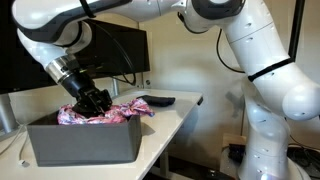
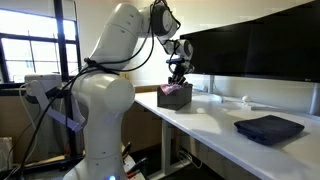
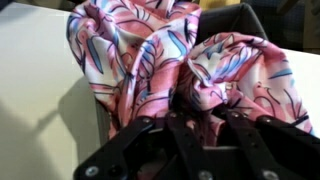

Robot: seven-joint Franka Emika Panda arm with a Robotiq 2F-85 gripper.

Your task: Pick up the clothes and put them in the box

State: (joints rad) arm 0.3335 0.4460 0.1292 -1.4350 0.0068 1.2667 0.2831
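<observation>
Clothes: two pieces. One is a glossy pink cloth with a blue and white leaf print [image 3: 150,50], crumpled in soft folds. The other is a dark blue folded cloth [image 2: 268,127], lying flat.
Box: one dark grey rectangular box [image 1: 80,145], lower left in an exterior view, standing at the counter's end.
Pink cloth: heaped in the box and rising above its rim.
Dark blue cloth: on the counter, well apart from the box, lower right in an exterior view.
Gripper: one black gripper [image 1: 97,104], down in the pink folds. Its fingertips are buried in fabric, so I cannot tell whether it is clenched or released.
Counter: one long, smooth white counter [image 2: 220,125].
Room: a black monitor [image 1: 120,50] behind the box and a dark-framed window [image 2: 30,50] at upper left.
</observation>
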